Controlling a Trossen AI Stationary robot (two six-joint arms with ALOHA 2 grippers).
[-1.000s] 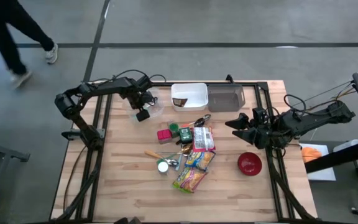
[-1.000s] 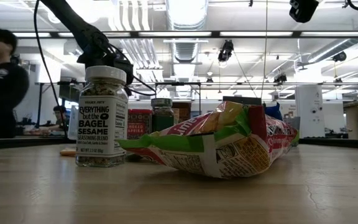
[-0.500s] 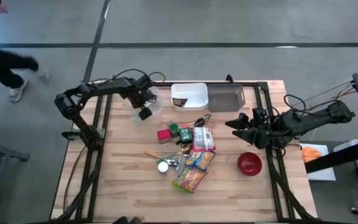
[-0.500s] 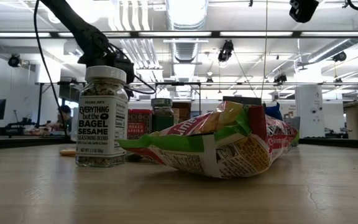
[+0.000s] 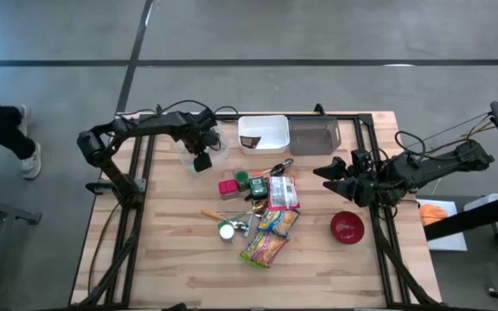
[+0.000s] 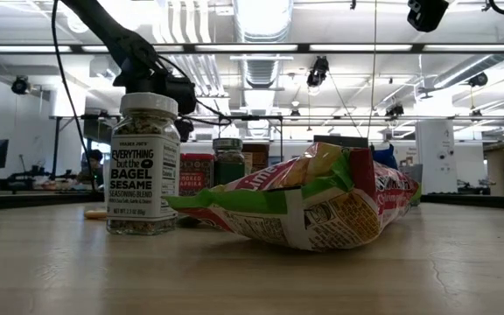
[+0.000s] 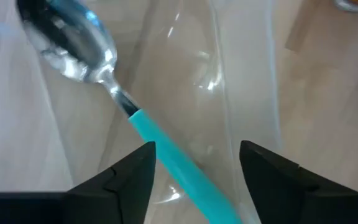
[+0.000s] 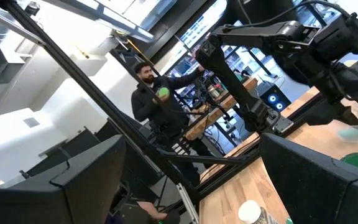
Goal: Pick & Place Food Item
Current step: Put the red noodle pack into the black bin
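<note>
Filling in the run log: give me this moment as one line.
left gripper: over clear container, fingers astride teal-handled spoon | right gripper: open, idle beside red bowl

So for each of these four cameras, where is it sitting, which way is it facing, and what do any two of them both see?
High view: overhead, straight down on the table; shows both arms, the left gripper and the right gripper.
Low view: table height, level across into the room; the left arm comes in behind the seasoning jar.
Left wrist view: on the left wrist, close on a teal-handled spoon between its own fingers.
Right wrist view: on the right wrist, across to the left arm and a person.
Shared: high and low both show the snack bag.
</note>
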